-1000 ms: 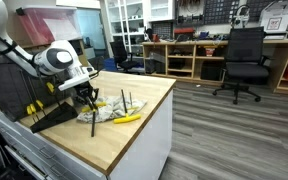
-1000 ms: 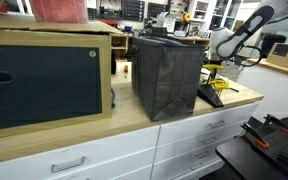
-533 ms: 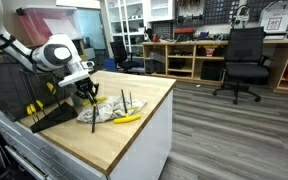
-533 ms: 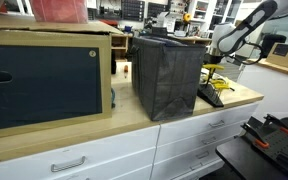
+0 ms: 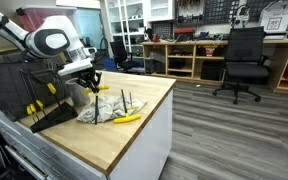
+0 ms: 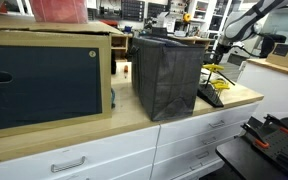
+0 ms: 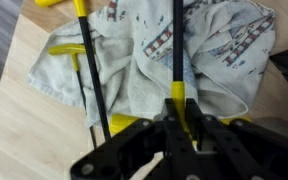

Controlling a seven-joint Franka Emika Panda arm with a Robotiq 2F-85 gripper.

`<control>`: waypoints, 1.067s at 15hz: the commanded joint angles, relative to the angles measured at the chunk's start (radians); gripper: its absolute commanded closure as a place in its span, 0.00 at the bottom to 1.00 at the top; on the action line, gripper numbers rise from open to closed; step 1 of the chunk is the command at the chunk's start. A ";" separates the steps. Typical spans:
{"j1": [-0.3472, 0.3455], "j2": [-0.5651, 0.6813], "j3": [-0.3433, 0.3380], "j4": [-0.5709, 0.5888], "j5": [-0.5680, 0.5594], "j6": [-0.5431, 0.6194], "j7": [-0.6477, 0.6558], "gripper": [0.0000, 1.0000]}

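1. Your work surface is a pale wooden countertop (image 5: 134, 135) on white cabinets, in a workshop with grey plank flooring. A black office chair (image 5: 246, 60) and wooden shelving (image 5: 184, 55) stand well apart from it.
2. At the left of the counter a black rack (image 5: 42, 115) holds yellow-handled tools. In an exterior view a black fabric bin (image 6: 169, 75) sits beside a large box with a dark front panel (image 6: 39, 80). You cannot see inside either of them.
3. A crumpled patterned cloth (image 7: 224, 50) lies on the counter, with a second black-shafted tool (image 7: 92, 85) across it and a yellow piece (image 5: 127, 118) at its near edge.
4. Your gripper (image 7: 181, 120) hangs above the cloth, clear of the counter. Its jaws are pressed nearly together, pinching the yellow-handled tool (image 7: 174, 60) at its yellow part. The black shaft points away over the cloth.
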 commanded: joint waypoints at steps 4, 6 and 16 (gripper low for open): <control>-0.030 -0.123 0.077 -0.044 0.295 0.006 -0.220 0.96; -0.021 -0.141 0.089 -0.036 0.370 0.000 -0.265 0.96; 0.072 -0.297 0.088 -0.029 0.723 0.000 -0.409 0.96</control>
